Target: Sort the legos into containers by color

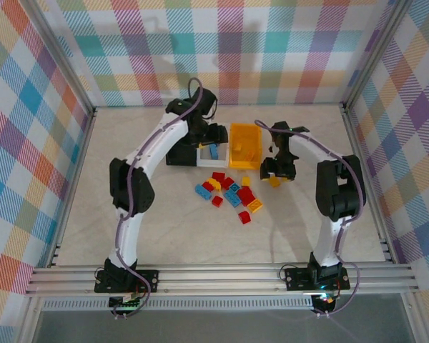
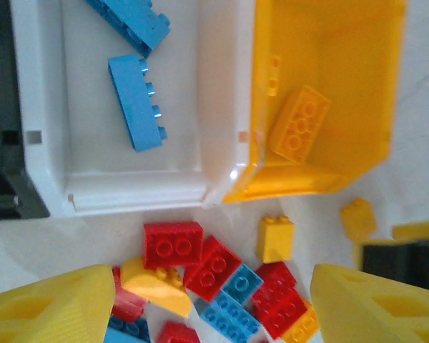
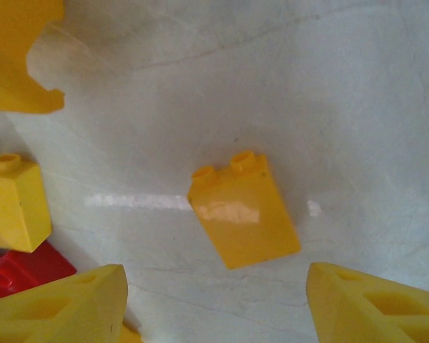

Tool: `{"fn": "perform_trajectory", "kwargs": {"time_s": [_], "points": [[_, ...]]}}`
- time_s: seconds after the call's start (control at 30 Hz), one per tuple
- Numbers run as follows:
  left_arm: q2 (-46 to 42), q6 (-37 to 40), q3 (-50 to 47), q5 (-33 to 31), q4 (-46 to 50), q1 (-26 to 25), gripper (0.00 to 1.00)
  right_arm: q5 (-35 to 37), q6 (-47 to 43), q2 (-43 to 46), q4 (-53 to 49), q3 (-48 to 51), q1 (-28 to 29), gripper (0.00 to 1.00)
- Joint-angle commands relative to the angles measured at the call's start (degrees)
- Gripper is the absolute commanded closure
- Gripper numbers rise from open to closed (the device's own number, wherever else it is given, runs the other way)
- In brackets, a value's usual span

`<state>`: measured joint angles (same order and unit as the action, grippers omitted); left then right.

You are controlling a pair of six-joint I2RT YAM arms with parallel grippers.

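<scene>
Three containers stand side by side: a black bin (image 1: 177,154), a white bin (image 1: 205,161) and a yellow-orange bin (image 1: 244,145). The white bin (image 2: 39,86) holds two blue legos (image 2: 137,101). A yellow lego (image 2: 299,123) lies in the yellow-orange bin (image 2: 372,93). My left gripper (image 1: 214,137) hangs open over the white bin's front edge with nothing between its fingers (image 2: 50,307). A mixed pile of red, blue and yellow legos (image 1: 229,193) lies in front of the bins. My right gripper (image 3: 218,307) is open just above a lone yellow lego (image 3: 244,218) on the table.
Another yellow lego (image 3: 11,200) and a red one (image 3: 21,271) lie left of the right gripper. The yellow-orange bin's corner (image 3: 18,57) is close at its upper left. Aluminium rails (image 1: 222,275) run along the near edge, and checked walls close in the table.
</scene>
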<state>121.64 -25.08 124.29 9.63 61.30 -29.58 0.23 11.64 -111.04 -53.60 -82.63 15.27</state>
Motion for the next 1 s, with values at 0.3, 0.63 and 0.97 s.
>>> {"fn": "perform_trajectory", "kwargs": {"time_s": [0.3,0.63,0.97], "points": [[-21.15,-3.54,-25.33,1.78,-3.35,-0.21,0.23,3.01,-3.55,-4.1,0.11,-1.24,-0.42,0.38],[-28.49,-6.65,-35.95,2.07,-5.86,0.14,0.22,2.81,-2.49,-4.8,1.4,-0.08,-0.38,0.49],[-32.07,-6.56,-40.49,2.08,-5.84,0.76,0.21,5.11,-0.52,-4.49,1.0,1.15,-0.07,0.53]]}}
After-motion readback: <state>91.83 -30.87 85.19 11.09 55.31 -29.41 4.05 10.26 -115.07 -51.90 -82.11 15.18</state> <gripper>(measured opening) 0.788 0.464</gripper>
